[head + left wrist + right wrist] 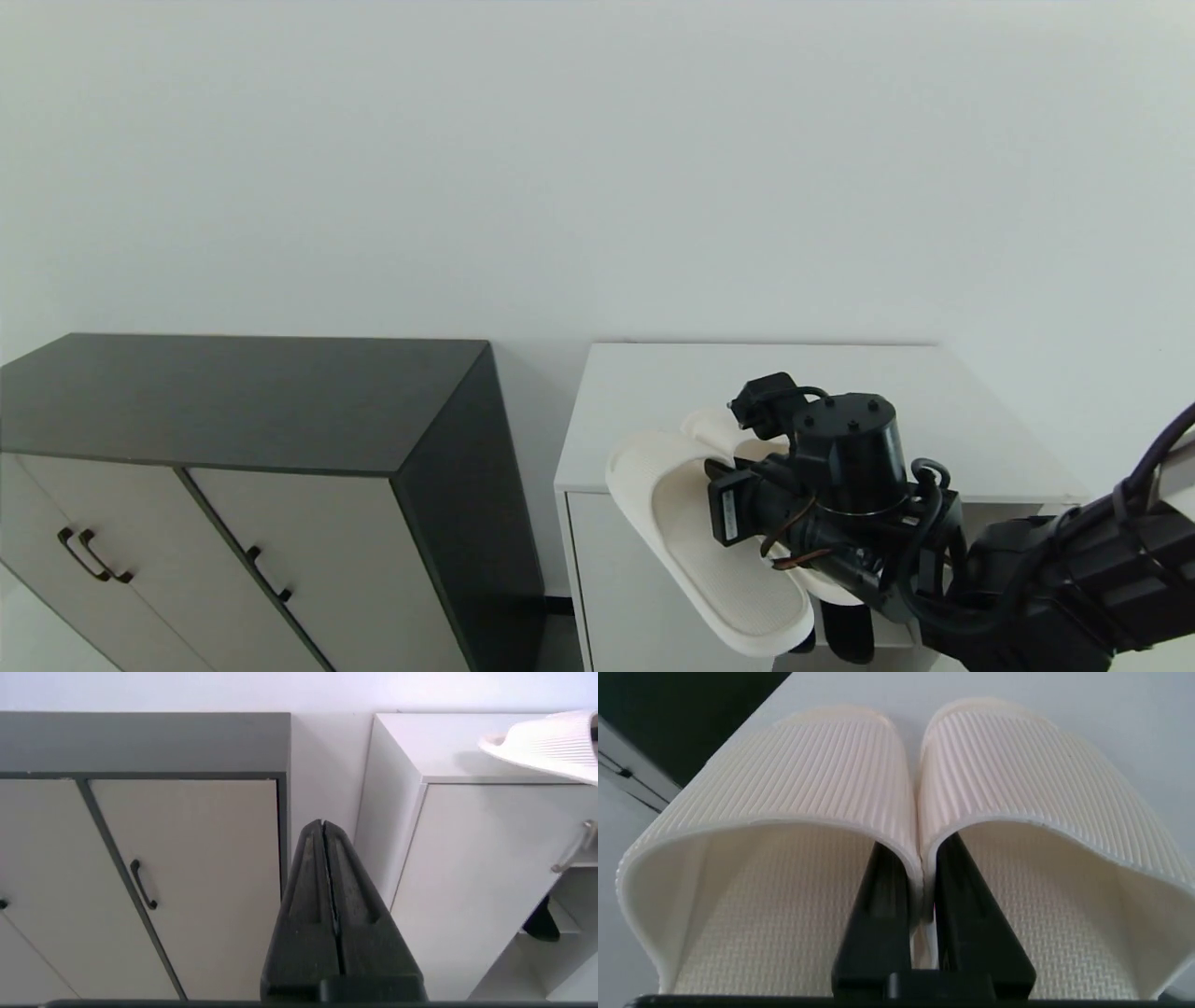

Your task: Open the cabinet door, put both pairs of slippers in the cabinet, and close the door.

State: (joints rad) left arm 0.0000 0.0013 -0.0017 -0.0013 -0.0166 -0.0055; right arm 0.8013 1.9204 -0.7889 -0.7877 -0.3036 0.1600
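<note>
The right claw (pixel 921 873) is pinching the pair of white slippers (pixel 719 551) together, with one finger (pixel 878 915) pushed under each strap so the two inner strap walls are squeezed between them. The slippers hang tilted over the front left corner of the white cabinet (pixel 747 373), toes over the cabinet top and heels dropping past its front edge. I cannot tell whether they touch the top. The left claw (pixel 323 835) is pressed together with nothing in it, held low in front of the gap between the white cabinet and the dark-topped cabinet (pixel 233 392) just beside it. The white cabinet's door (pixel 486 859) seems to stand open. Past the edge that carries its handle (pixel 572 847) the inside shows, with a dark shape (pixel 542 924) low down that is too small to make out. The dark-topped cabinet's three pale doors are shut.
</note>
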